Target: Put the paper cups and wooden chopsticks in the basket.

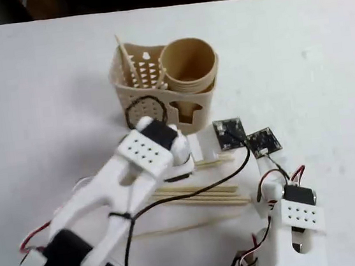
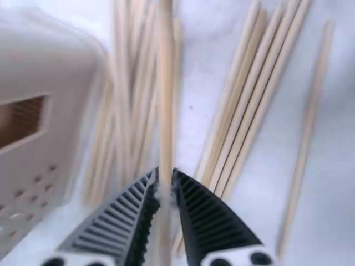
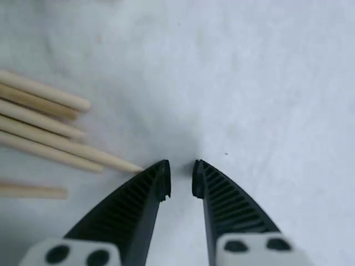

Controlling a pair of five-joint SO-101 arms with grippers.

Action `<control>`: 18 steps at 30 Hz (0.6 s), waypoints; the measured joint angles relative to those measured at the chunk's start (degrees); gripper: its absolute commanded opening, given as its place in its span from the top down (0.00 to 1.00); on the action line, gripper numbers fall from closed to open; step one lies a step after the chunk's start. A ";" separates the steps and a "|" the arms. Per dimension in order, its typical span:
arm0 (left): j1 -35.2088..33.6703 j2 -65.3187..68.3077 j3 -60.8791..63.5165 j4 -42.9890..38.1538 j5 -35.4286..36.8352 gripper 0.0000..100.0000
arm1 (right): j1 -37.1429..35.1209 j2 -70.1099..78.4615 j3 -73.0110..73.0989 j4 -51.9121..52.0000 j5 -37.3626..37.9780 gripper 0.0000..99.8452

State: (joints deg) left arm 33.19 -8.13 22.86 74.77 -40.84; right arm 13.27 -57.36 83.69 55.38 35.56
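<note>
The beige basket [image 1: 161, 103] stands at the table's middle back, with stacked paper cups [image 1: 188, 61] in its right compartment and a few chopsticks [image 1: 132, 64] upright in its left. My left gripper [image 1: 202, 148] is just in front of it. In the left wrist view this gripper [image 2: 165, 177] is shut on one wooden chopstick [image 2: 165, 83], beside the basket wall [image 2: 39, 111] and above loose chopsticks [image 2: 249, 100]. More chopsticks [image 1: 200, 194] lie on the table. My right gripper [image 3: 180, 169] rests low by their tips [image 3: 50, 127], its fingers almost together and nothing between them.
Two small black boards [image 1: 228, 130] [image 1: 263, 141] with cables sit on the table in front of the basket. One stray chopstick [image 1: 175, 228] lies nearer the front. The right arm [image 1: 299, 212] stands at the front right. White tabletop [image 1: 310, 60] spreads on both sides.
</note>
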 measured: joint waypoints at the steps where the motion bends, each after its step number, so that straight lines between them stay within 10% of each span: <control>1: 0.00 -1.85 -1.41 1.76 0.00 0.98 | 0.00 0.00 0.00 0.00 0.00 0.92; 18: -9.14 -13.98 -35.69 13.63 11.43 0.98 | 0.00 0.00 0.00 0.00 0.00 0.92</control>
State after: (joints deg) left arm 24.04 -22.11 -12.84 88.40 -29.41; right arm 13.27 -57.36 83.69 55.38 35.56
